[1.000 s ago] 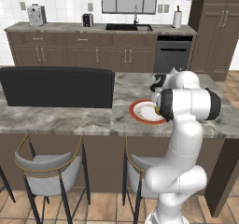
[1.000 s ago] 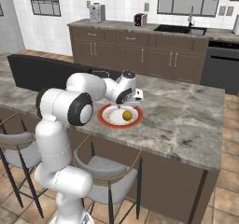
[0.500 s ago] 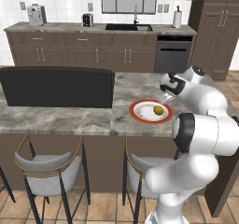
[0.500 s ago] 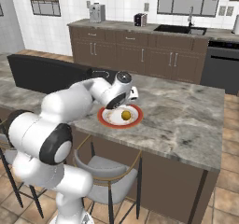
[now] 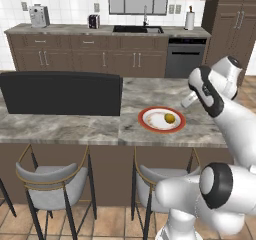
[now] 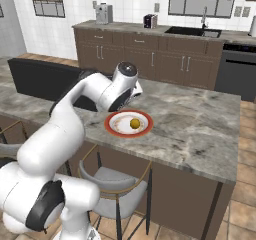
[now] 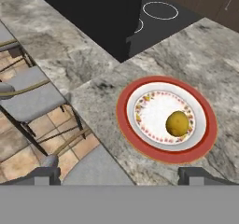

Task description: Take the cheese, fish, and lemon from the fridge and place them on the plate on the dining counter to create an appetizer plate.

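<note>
On the grey marbled dining counter stands the red-rimmed white plate. A round yellow-orange lemon lies on its right half. My gripper hangs open above the counter beside the plate's far right edge, looking down on it, with nothing between its fingertips. The cheese, the fish and the fridge are out of view.
The black rectangular inset lies left of the plate. Two grey stools stand under the counter's front edge. The wall counter with the sink runs along the back.
My arm has swung from over the plate toward the right of the left base view, and the hand has lifted off. The lemon stays put on the plate.
</note>
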Available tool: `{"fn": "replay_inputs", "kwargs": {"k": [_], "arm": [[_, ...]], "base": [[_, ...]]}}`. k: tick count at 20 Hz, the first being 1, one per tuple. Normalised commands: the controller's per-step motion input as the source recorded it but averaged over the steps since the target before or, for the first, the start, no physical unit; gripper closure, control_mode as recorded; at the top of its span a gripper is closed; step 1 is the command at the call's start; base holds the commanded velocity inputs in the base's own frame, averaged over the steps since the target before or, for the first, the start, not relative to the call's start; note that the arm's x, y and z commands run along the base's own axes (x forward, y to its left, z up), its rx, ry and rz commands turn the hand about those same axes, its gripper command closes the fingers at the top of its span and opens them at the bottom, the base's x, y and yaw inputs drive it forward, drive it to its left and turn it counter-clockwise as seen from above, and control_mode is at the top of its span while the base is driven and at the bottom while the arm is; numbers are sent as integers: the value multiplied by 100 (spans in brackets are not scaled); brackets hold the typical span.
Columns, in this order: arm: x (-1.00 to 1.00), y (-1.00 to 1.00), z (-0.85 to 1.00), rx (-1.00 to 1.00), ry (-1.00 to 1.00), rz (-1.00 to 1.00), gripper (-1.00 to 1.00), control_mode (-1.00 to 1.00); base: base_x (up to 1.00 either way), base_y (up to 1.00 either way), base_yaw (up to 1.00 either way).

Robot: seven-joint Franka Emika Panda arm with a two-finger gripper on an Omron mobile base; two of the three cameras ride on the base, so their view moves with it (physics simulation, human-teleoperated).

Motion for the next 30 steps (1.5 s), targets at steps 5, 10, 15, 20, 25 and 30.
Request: {"fn": "replay_inputs", "kwargs": {"k": [5, 10, 15, 20, 25, 30], "arm": [[-95, 30, 43, -2, 0, 6, -100, -100], [-100, 38, 0, -7, -8, 0, -100, -100], [-93, 11, 19, -1, -20, -9, -100, -100], [-38, 3, 39, 0, -15, -18, -100, -100], [0, 12, 32, 0, -2, -11, -100, -100], [3, 0, 23, 0, 0, 0, -100, -100]], "base": [[0, 0, 0], [0, 0, 0], [0, 0, 0], [0, 0, 0], [0, 0, 0], [0, 0, 0]]}}
